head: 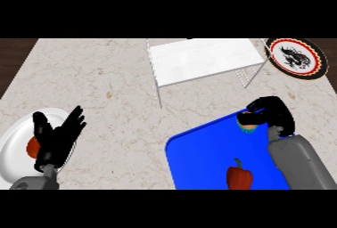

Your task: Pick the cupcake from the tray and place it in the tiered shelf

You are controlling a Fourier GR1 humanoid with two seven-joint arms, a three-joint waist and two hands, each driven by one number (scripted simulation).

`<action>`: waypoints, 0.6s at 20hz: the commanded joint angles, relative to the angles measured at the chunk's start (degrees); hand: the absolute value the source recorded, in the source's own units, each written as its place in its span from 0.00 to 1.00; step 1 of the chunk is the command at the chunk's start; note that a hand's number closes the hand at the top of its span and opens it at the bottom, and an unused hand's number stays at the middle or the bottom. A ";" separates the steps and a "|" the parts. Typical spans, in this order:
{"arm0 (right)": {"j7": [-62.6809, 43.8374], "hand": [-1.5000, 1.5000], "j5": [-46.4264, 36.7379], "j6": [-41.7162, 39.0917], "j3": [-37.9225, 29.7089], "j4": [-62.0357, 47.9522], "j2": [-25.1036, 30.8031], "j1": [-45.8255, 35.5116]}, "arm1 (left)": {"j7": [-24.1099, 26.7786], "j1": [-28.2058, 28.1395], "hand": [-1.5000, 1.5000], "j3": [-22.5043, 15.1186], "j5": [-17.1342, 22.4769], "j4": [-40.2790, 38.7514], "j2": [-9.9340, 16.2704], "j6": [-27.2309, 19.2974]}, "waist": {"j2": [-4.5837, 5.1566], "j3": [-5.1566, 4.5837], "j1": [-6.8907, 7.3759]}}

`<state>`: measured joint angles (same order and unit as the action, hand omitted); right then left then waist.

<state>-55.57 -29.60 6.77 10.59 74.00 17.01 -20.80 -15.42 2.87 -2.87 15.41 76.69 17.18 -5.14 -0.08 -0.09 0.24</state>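
Reaching w/ our right hand [271, 111], fingers curled down round the cupcake [248, 128] at the far edge of the blue tray [197, 156]; the tiered shelf [201, 60] lies beyond the tray, to its left. Left hand [56, 136] rests open, well left of the tray. Count: 1 cupcake, 1 shelf, 1 tray.

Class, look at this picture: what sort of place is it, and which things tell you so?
Probably a kitchen counter: a marble-patterned countertop, a white tiered shelf, and a blue tray carrying a cupcake.
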 commanded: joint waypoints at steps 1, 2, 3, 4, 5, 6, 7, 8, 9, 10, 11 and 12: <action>1.06 1.00 -2.67 -0.36 -1.47 0.52 -1.83 -1.52 | 2.77 0.39 0.50 1.38 -1.29 -3.40 -2.17 1.35 | 0.09 0.08 -0.14; 1.08 1.00 -3.66 1.09 0.06 6.65 -1.43 4.15 | 1.65 -1.60 0.50 0.85 -1.45 -0.70 -2.17 0.74 | 0.01 0.08 -0.28; 6.34 1.00 -2.73 -0.52 5.54 2.23 -4.70 0.45 | 2.06 -1.72 0.50 0.40 -1.19 -1.20 -0.77 1.14 | 0.11 0.10 0.37; 8.00 1.00 -1.37 -4.92 9.16 4.79 -5.54 -1.02 | 1.11 -0.58 0.50 0.47 -0.76 -0.84 -0.54 1.18 | 0.04 0.09 0.83; 11.03 1.00 -2.05 -6.35 13.13 3.79 -7.44 -2.24 | 2.07 0.59 0.50 -1.07 -1.88 -0.95 -2.18 0.44 | 0.32 0.10 1.75; 15.11 1.00 -1.13 -9.81 16.39 4.46 -7.51 -2.34 | 1.02 1.59 0.50 -0.42 -1.17 -1.23 -1.50 0.95 | 0.47 0.14 2.30; 16.58 1.00 -1.04 -12.58 19.89 4.22 -9.40 -4.43 | 0.46 2.01 0.50 -1.23 -1.27 -1.08 -1.56 1.62 | 0.73 0.14 3.96; 19.24 1.00 -1.27 -14.21 23.52 4.74 -11.08 -4.99 | 1.30 1.63 0.50 -2.25 -1.83 -1.11 -2.50 1.58 | 0.79 0.12 4.82; 22.38 1.00 -1.41 -15.22 25.39 5.52 -10.76 -4.88 | 1.13 2.01 0.50 -1.25 -1.61 -1.80 -1.91 1.33 | 0.57 0.12 3.38; 23.40 1.00 -3.55 -14.32 27.75 5.07 -11.75 -5.42 | 2.52 0.58 0.50 -0.83 -1.20 -1.64 -2.46 1.26 | 0.37 0.07 3.28; 24.88 1.00 -3.00 -14.24 27.33 6.32 -12.40 -6.92 | 0.38 1.63 0.50 -0.06 -0.86 -2.31 -1.28 1.44 | 0.25 0.10 1.82; 26.04 1.00 -2.04 -13.97 26.80 10.29 -12.03 -5.80 | 2.02 0.69 0.50 0.56 -1.08 -2.95 -1.09 1.50 | 0.01 0.08 0.58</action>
<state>-35.81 -31.72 -5.14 32.54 79.96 7.01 -25.40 -14.05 3.85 -3.27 14.23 74.90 15.63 -3.88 0.22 0.00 2.35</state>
